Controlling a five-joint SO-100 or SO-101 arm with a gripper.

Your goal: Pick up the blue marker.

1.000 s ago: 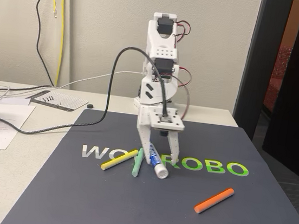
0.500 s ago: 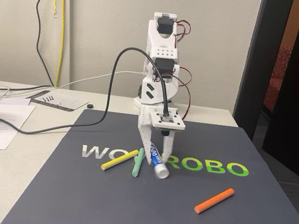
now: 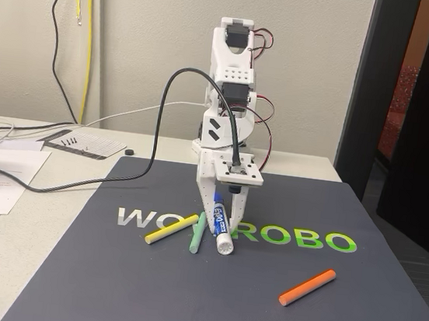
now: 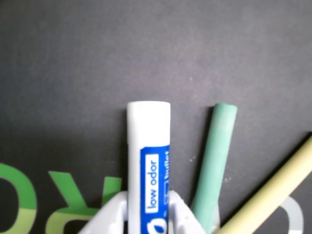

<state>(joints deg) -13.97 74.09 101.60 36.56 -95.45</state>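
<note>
Over the dark grey mat's [image 3: 143,293] middle, the white two-finger gripper [image 3: 224,209] clamps the thick white-barrelled, blue-labelled marker [image 4: 148,165], beside a pale green stick [image 4: 214,161].

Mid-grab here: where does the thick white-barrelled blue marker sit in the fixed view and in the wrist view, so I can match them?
Fixed view: the thick white-barrelled blue marker is at centre, between the fingers of the tool, tilted, its white end low on the dark mat.
Wrist view: the marker rises from bottom centre, its white end up.
Shared landmark: the thin pale green stick beside it.
</note>
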